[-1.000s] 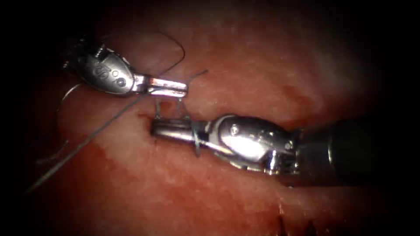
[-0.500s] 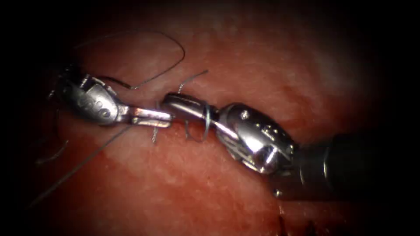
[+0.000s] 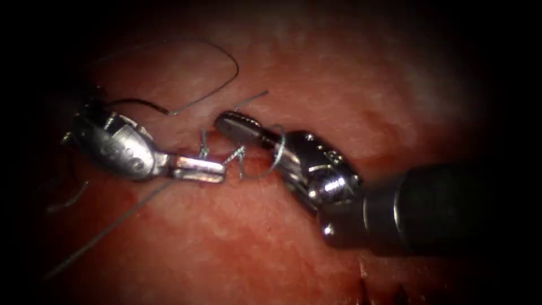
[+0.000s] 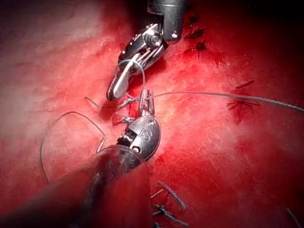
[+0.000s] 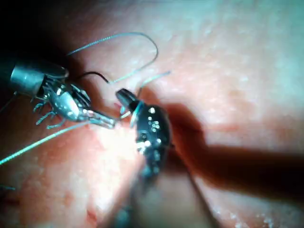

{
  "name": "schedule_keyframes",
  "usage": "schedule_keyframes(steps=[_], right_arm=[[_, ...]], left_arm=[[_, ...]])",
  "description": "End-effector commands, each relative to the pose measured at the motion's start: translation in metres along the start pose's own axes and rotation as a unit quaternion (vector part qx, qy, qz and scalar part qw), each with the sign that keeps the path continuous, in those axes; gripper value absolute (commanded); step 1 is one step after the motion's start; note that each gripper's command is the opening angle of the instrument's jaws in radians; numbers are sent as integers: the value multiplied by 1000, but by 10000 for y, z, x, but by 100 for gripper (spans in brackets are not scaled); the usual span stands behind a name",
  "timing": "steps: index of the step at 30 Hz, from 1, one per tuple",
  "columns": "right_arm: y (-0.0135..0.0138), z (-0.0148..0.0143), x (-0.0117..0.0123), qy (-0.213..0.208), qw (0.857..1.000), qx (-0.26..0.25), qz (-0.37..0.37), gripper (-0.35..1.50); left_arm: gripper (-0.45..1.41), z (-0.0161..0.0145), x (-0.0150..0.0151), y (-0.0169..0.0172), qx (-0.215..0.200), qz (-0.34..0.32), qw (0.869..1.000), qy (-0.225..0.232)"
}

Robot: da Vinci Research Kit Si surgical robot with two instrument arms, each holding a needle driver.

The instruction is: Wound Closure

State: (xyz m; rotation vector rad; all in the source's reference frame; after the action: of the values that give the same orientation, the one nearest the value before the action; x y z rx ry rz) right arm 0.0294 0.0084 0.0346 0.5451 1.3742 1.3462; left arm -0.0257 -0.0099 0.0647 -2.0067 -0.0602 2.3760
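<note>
My left tool [image 3: 220,169] lies on the left with its jaws shut on the thread [image 3: 107,229], which trails away down to the left. My right tool [image 3: 223,120] comes in from the right, jaws shut, and a loop of thread [image 3: 278,148] is wound around them. A short thread tail [image 3: 251,99] sticks up just beyond its tip. Between the two tools, thread strands [image 3: 240,158] rise from the cut in the tissue [image 3: 254,237]. In the left wrist view the left tool [image 4: 145,97] holds the taut thread [image 4: 228,96] just under the right tool [image 4: 112,92].
A dark slack curve of thread [image 3: 226,56] lies on the tissue behind the tools. Cut ends of thread [image 4: 171,194] and dark earlier stitches [image 4: 240,104] sit on the tissue. Red fluid wets the surface around the cut.
My right tool rose from below the left tool's jaws to above and right of them, with thread now looped around it. My left tool slid down and to the left, still holding thread.
</note>
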Motion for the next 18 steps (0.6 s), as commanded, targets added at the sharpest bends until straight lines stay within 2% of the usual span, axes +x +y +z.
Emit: schedule_keyframes(steps=[1, 2, 3, 5, 10, 18], right_arm=[[6, 4, -12, 6, 1000, -8, 19, 54], [10, 3, -12, 12, 999, -16, 38, 68], [12, 1, -13, 19, 998, -25, 57, 69], [14, -1, -15, 33, 994, -39, 96, 73], [24, 2, -20, 45, 989, -65, 127, 78], [32, 6, -24, 61, 977, -71, 192, 83]], left_arm=[[-45, 4, -3, 11, -2, -2, 1000, 0], [-45, 4, -1, 12, -2, -3, 1000, 0], [-45, 4, 0, 13, -3, -3, 1000, 1], [-45, 4, 1, 15, -3, -3, 1000, 1], [-45, 3, 4, 18, -3, -3, 1000, 2], [-45, 0, 12, 18, -5, -6, 1000, 3]])
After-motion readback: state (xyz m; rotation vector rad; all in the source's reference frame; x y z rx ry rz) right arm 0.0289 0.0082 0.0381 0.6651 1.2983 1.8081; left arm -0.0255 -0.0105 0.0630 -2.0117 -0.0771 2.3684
